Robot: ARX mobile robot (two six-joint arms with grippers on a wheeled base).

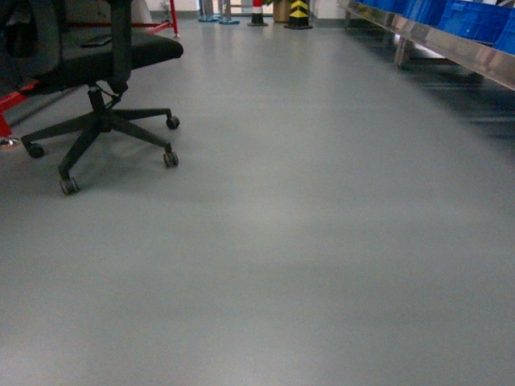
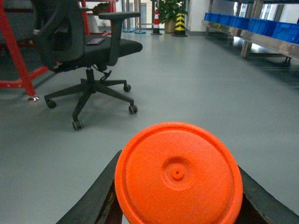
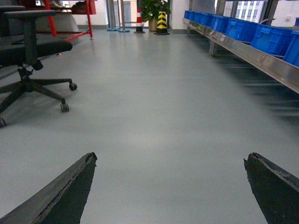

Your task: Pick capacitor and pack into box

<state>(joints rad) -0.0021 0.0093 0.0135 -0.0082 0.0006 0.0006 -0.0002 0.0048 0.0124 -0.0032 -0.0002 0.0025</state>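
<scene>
The left gripper [image 2: 177, 205] clamps the capacitor [image 2: 178, 173] between both jaws for carriage, while the right gripper [image 3: 170, 186] rides spread wide and empty; the box is not in view.

Matt orange plastic capacitor [image 2: 177, 175]; smooth, faintly glossy grey floor [image 1: 322, 241].

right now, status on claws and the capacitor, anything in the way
Left claw shut on the capacitor. Right claw open, nothing in it. Pink box not in any view. Open floor ahead; office chair off to the left, blue bins on the right.
</scene>
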